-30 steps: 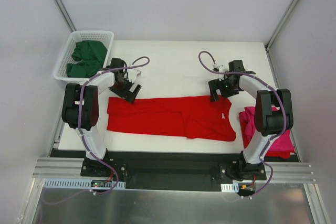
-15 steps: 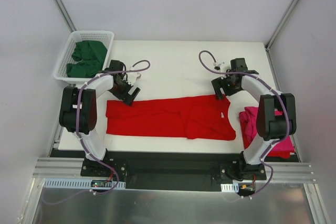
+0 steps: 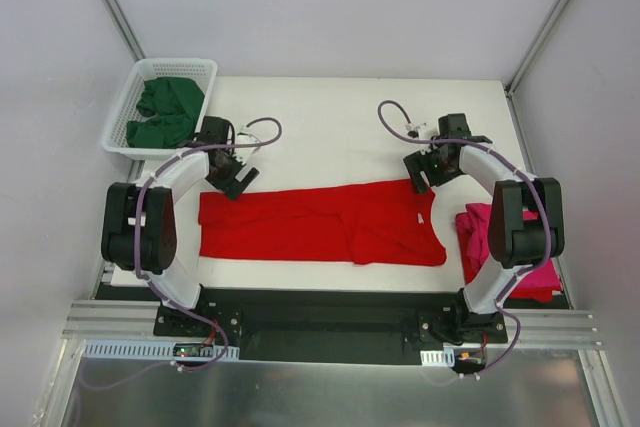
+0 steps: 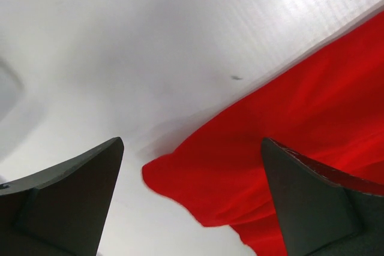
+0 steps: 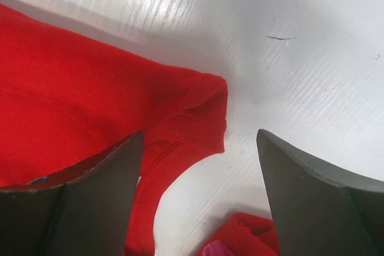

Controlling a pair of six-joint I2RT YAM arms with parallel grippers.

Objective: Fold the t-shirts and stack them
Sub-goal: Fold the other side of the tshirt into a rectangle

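A bright red t-shirt (image 3: 320, 225) lies spread lengthwise across the near part of the white table (image 3: 330, 127). My left gripper (image 3: 232, 179) hovers open over its far left corner; in the left wrist view that corner (image 4: 180, 178) sits between the wide-apart fingers of the left gripper (image 4: 192, 166). My right gripper (image 3: 420, 175) is open over the shirt's far right corner by the neckline, and the right wrist view shows the right gripper (image 5: 198, 142) straddling that red corner (image 5: 198, 112). A magenta-pink t-shirt (image 3: 478, 229) lies crumpled at the right. Dark green t-shirts (image 3: 165, 112) fill the basket.
The white lattice basket (image 3: 128, 95) stands off the table's far left corner. The right arm's upright link (image 3: 515, 227) covers part of the pink shirt. Grey walls close in the left, right and far sides. A sliver of pink cloth (image 5: 217, 249) shows near the right fingers.
My left gripper has shifted left along the red shirt's far edge to its corner, and that edge has crept slightly left. My right gripper has moved a little to the right.
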